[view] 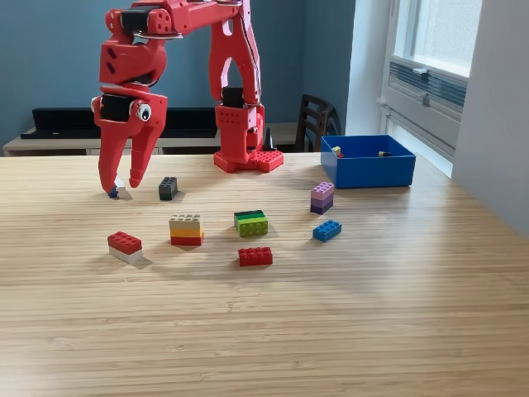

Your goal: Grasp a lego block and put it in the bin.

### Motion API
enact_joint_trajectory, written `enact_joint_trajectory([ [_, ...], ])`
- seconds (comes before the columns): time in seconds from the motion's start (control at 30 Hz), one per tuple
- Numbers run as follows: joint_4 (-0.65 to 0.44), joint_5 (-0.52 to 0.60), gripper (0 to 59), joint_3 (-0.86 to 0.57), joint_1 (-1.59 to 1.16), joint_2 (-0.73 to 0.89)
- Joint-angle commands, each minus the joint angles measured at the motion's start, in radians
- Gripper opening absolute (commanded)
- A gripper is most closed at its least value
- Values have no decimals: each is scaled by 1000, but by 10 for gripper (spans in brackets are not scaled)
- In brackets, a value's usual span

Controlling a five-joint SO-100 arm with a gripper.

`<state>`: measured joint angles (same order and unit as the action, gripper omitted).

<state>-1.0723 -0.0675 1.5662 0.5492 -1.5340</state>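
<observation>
My red gripper [119,185] hangs open at the exterior view's left, fingertips pointing down. Its fingers appear on either side of a small blue and white lego block [116,191], which is partly hidden behind the finger on the picture's left; I cannot tell if they touch it. A black block [168,188] lies just right of the gripper. The blue bin [368,170] stands at the back right with small pieces inside.
Loose blocks on the wooden table: red on white [125,246], a beige, yellow and red stack [186,230], a green stack [250,222], red [255,256], blue [326,231], purple [322,198]. The arm's red base [246,157] stands at the back centre.
</observation>
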Motion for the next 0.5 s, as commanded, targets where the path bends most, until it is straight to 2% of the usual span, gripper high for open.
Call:
enact_joint_trajectory([
  [0.03,14,38,221,-143,-5,35],
  [0.5,8,209,216,-288,-60,287],
])
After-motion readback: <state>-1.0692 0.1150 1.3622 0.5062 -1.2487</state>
